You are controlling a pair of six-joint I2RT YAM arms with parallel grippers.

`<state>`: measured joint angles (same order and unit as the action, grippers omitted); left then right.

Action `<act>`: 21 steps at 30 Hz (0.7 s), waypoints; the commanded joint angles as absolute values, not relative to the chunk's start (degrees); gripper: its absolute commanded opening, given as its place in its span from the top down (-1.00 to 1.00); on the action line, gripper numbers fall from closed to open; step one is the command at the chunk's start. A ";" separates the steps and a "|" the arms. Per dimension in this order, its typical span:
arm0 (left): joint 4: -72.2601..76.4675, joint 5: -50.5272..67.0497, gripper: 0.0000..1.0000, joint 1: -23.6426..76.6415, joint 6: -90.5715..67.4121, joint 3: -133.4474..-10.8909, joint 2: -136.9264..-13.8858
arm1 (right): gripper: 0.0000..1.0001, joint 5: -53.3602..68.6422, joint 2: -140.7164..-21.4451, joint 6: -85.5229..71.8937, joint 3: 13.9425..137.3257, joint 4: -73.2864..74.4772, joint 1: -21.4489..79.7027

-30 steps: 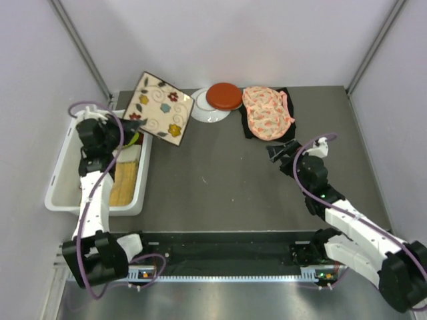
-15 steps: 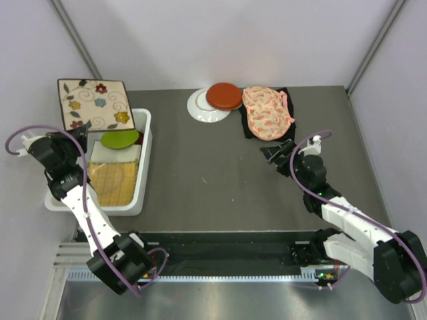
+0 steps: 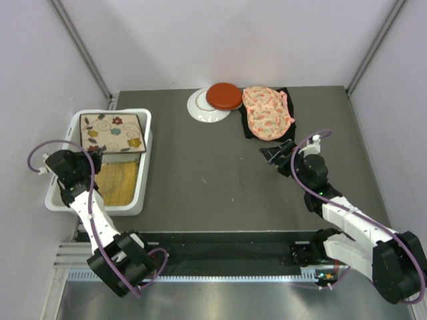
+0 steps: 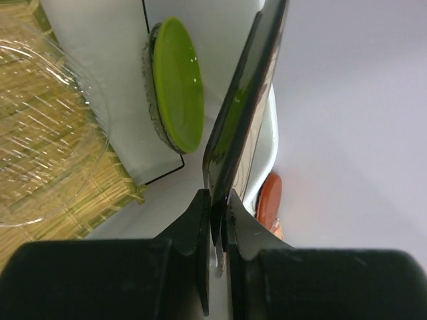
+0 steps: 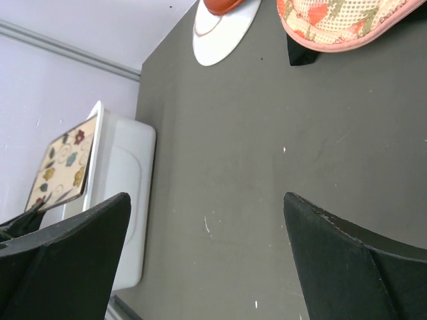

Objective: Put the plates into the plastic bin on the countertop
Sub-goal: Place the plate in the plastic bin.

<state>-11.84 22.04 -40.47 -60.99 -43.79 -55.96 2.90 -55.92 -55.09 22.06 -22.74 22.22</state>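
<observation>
The square floral plate (image 3: 112,133) hangs tilted over the far end of the white plastic bin (image 3: 143,175). My left gripper (image 3: 94,154) is shut on its near edge; in the left wrist view the plate (image 4: 243,107) stands edge-on between the fingers (image 4: 200,220). Below it in the bin lie a lime plate (image 4: 179,83), a yellow woven plate (image 4: 87,193) and a clear glass plate (image 4: 47,127). A red plate (image 3: 224,96) overlaps a white plate (image 3: 202,111) at the back of the countertop (image 3: 213,173). My right gripper (image 3: 273,155) stands open over bare countertop, holding nothing.
A pink floral fabric piece (image 3: 267,112) lies on a black cloth (image 3: 247,131) at the back right, just beyond my right gripper. Pale walls close in both sides. The bin sits against the left wall.
My left arm has swung the floral plate from beside the red and white plates, out past the bin's far left corner, and now down over the bin. The right gripper shifted slightly.
</observation>
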 commanded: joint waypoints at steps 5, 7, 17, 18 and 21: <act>1.67 19.96 1.00 -40.52 -57.41 -45.44 -53.78 | -0.93 4.57 -56.86 -54.32 22.85 -26.36 21.27; 1.58 19.42 1.00 -40.52 -56.08 -45.35 -55.01 | -0.93 4.92 -57.30 -54.40 22.85 -26.54 21.18; 2.64 20.04 1.00 -40.69 -49.93 -45.35 -61.17 | -0.93 5.54 -58.71 -54.67 23.03 -27.42 21.27; 2.46 19.95 1.00 -40.69 -49.66 -45.35 -61.35 | -0.93 5.54 -58.88 -54.67 23.03 -27.68 21.27; 2.99 21.00 1.00 -40.78 -49.48 -44.56 -61.70 | -0.93 5.97 -59.85 -54.84 23.29 -28.12 21.18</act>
<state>-9.58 17.65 -40.62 -51.59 -43.13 -63.48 4.82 -58.72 -55.11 22.06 -24.53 21.93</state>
